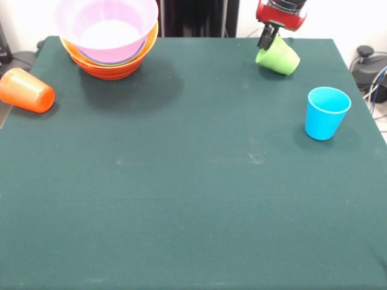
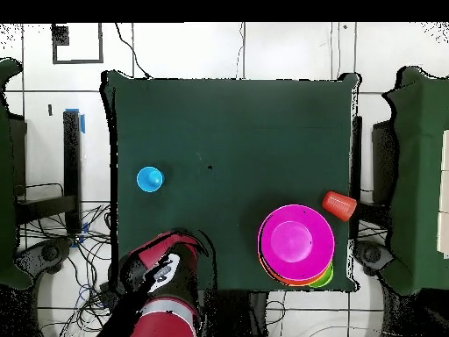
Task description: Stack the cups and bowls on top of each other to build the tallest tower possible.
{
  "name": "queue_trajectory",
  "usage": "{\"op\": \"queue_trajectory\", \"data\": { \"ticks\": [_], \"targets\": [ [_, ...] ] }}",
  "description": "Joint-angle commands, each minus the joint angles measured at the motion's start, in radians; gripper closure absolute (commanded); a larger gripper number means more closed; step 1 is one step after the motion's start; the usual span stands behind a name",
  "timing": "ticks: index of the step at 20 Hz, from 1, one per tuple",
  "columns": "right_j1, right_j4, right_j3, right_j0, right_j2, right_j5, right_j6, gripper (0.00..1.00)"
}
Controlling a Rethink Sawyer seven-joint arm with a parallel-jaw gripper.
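My gripper [image 1: 266,40] is at the table's far right edge in the front view, shut on the rim of the lime green cup [image 1: 279,58], which lies on its side on the cloth. The light blue cup [image 1: 326,113] [image 2: 149,179] stands upright, mouth up, nearer the camera on the right. At the left edge the orange cup [image 1: 26,90] [image 2: 338,204] lies on its side. The tower [image 1: 109,42] [image 2: 296,243] is a nest of bowls at the far left, with orange ones at the bottom and a large pink bowl [image 1: 106,18] on top. From overhead, the arm [image 2: 162,276] hides the green cup.
The table is covered in a dark green cloth [image 1: 181,181]. The bowl pile and the orange cup sit close to the table's edges. Cables and stands [image 2: 53,228] surround the table on the floor.
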Motion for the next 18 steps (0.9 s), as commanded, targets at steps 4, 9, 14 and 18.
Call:
{"op": "queue_trajectory", "data": {
  "ticks": [4, 9, 14, 18],
  "targets": [
    [0.010, 0.001, -0.076, 0.020, 0.037, -0.016, 0.039, 1.00],
    [0.007, 0.008, -0.079, 0.030, 0.027, -0.024, 0.052, 1.00],
    [0.006, 0.026, -0.080, 0.031, 0.026, -0.012, 0.058, 0.00],
    [0.002, 0.031, -0.072, 0.018, 0.037, -0.009, 0.048, 0.00]
  ]
}}
